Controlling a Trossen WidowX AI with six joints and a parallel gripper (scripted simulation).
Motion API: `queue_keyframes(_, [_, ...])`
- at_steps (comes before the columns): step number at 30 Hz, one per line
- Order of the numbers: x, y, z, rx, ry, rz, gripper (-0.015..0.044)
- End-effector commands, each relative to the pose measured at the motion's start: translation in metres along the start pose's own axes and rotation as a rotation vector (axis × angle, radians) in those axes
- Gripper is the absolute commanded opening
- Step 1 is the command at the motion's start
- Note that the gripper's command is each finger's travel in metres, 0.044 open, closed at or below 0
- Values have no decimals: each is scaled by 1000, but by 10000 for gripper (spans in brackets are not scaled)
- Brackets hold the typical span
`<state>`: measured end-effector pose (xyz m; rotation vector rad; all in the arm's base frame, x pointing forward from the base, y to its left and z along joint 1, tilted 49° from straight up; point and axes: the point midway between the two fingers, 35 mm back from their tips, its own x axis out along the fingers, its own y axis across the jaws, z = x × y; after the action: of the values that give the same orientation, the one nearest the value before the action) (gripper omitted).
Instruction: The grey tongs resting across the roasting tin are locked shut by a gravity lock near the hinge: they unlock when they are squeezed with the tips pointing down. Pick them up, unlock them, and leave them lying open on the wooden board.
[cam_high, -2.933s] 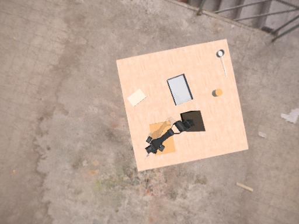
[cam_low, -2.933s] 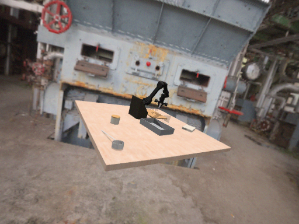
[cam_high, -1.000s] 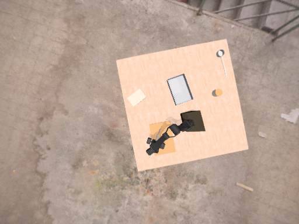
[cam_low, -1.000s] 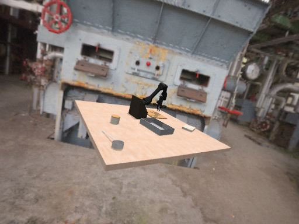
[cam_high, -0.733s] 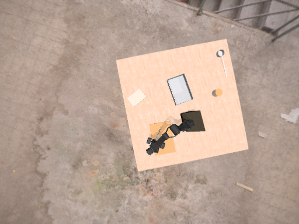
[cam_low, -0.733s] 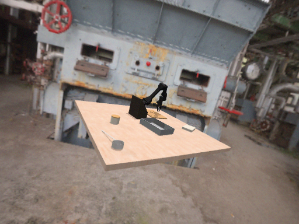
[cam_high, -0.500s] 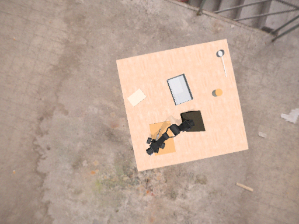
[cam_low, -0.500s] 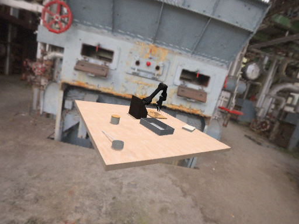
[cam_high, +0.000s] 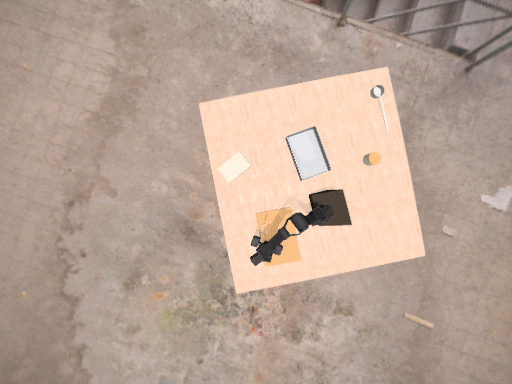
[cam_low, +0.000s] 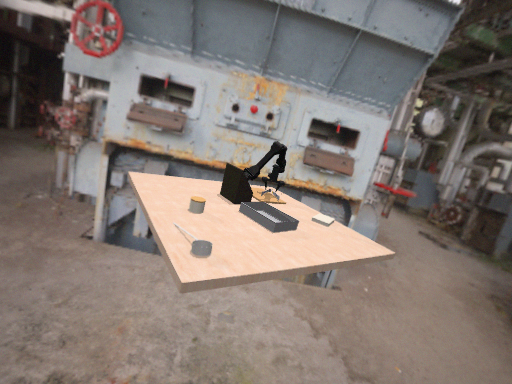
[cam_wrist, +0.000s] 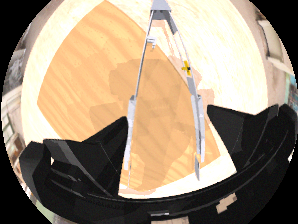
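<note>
The grey tongs (cam_wrist: 161, 6) (cam_low: 270, 191) are spread open in a V over the wooden board (cam_wrist: 70, 95) (cam_high: 290, 252) (cam_low: 276, 201). Their hinge is at the top of the wrist view, past the board's edge, and their tips are at the bottom. The tongs' two arms stand between my fingers, the left arm close to the left fingertip. My gripper (cam_wrist: 169, 113) (cam_low: 273, 185) is wide open, low over the board. Whether the tongs lie flat on the board or touch a finger is hard to tell. The roasting tin (cam_high: 327, 162) (cam_low: 252, 214) holds nothing.
A tall black block (cam_high: 340, 210) (cam_low: 234, 185) stands beside the arm's base. A lidded jar (cam_high: 374, 158) (cam_low: 197, 204), a grey pan (cam_high: 377, 91) (cam_low: 201, 248) with a thin handle and a pale slab (cam_high: 234, 167) (cam_low: 323, 219) stand farther off.
</note>
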<state>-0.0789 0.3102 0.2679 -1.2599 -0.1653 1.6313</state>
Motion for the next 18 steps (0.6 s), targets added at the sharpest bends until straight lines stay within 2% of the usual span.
queue_keyframes(1, [-2, 2, -1, 0, 0, 3, 440])
queue_keyframes(5, [-20, 25, -18, 4, 8, 15, 440])
queue_keyframes(11, [-54, 76, -77, 1, 16, 26, 440])
queue_keyframes(14, [-61, 94, -108, -4, 10, 20, 440])
queue_keyframes(18, [-61, 98, -115, -5, 7, 17, 440])
